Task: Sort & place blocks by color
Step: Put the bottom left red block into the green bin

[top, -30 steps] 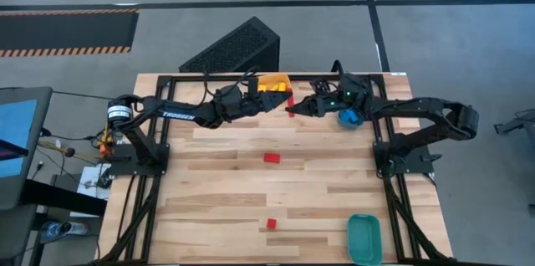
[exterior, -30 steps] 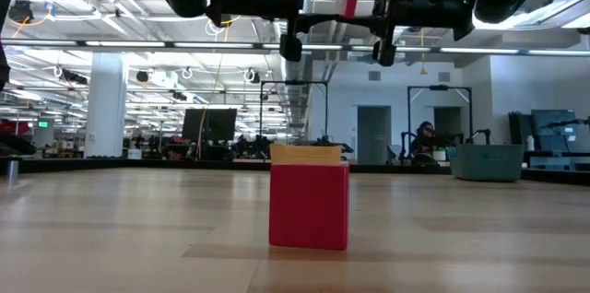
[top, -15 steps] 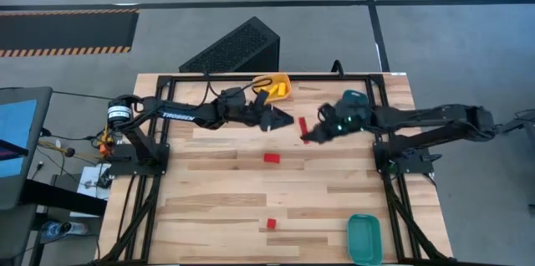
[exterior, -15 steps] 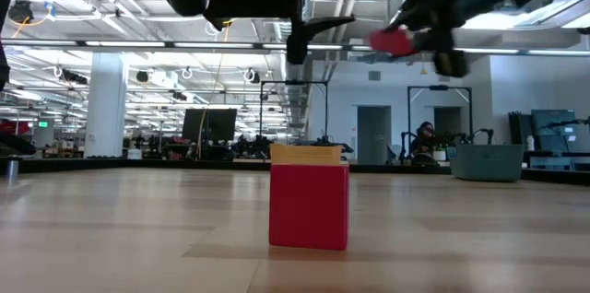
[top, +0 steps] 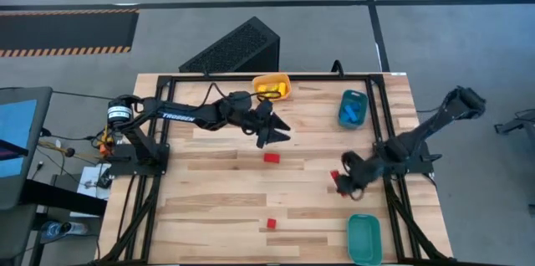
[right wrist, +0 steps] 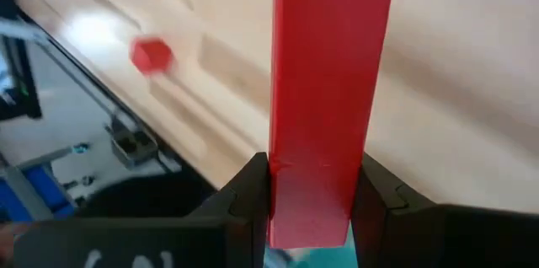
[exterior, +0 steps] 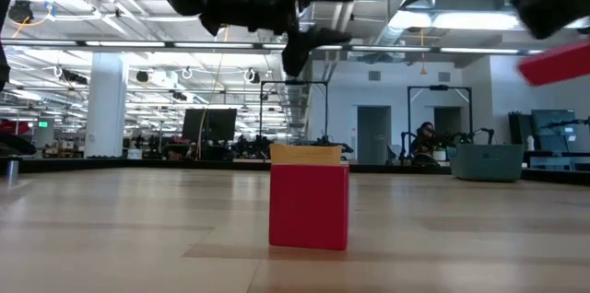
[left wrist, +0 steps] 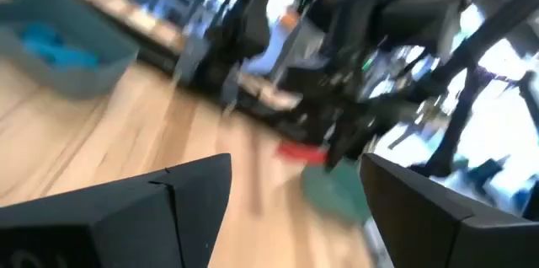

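Workspace surface is a pale wooden plank table (top: 226,191) framed by black rails, standing on a grey concrete floor; the low view looks across it into a large hall with ceiling lights and ducting. Three trays are present: a teal oval tray (top: 364,238) at the near right edge, a blue tray (top: 353,108) holding blue blocks at the far right, and an orange tray (top: 272,86) holding yellow pieces at the far centre. Three red blocks are visible. A small red cube (top: 270,224) lies nearest the front edge, left of the teal oval tray. A second red cube (top: 271,157) lies at mid-table, just in front of the left gripper (top: 276,130), apart from it. The left gripper hangs above the table near the orange tray with its fingers spread wide and nothing between them, as the left wrist view confirms. The right gripper (top: 341,182) is positioned over the right side of the table, just behind the teal oval tray, with its fingers (right wrist: 383,196) clamped on a long red bar block (right wrist: 324,99), gripped at one end.
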### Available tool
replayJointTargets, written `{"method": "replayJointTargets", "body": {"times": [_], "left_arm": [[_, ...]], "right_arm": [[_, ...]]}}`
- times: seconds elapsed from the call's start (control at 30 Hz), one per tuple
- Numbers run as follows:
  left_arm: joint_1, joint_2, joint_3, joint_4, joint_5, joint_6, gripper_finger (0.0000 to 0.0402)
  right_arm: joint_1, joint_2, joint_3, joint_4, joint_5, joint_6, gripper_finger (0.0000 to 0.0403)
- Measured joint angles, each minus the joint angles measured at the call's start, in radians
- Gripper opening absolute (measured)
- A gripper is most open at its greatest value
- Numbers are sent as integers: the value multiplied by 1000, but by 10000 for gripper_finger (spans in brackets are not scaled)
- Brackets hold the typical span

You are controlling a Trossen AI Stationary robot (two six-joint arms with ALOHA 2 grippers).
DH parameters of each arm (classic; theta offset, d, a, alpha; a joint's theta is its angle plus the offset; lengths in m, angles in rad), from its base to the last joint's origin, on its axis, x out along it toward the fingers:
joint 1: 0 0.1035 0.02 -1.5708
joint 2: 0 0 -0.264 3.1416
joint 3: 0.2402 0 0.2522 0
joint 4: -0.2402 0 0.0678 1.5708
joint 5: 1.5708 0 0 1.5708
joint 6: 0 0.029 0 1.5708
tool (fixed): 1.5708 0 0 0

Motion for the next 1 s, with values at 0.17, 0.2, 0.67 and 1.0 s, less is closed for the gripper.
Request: {"method": "replayJointTargets", "body": {"times": [0.17, 0.2, 0.67, 1.0], "left_arm": [[-6, 0, 0, -236, 22, 163, 245], [-8, 0, 0, -282, 14, 195, 245], [-18, 1, -1, -447, -38, 412, 245], [-16, 1, -1, -442, -49, 433, 245]], "right_arm": [[210, 58, 32, -19, -5, 217, 115], [249, 72, 47, -30, -6, 255, 115], [547, 370, 124, 203, -156, 558, 115], [544, 494, 124, 318, -164, 560, 121]]}}
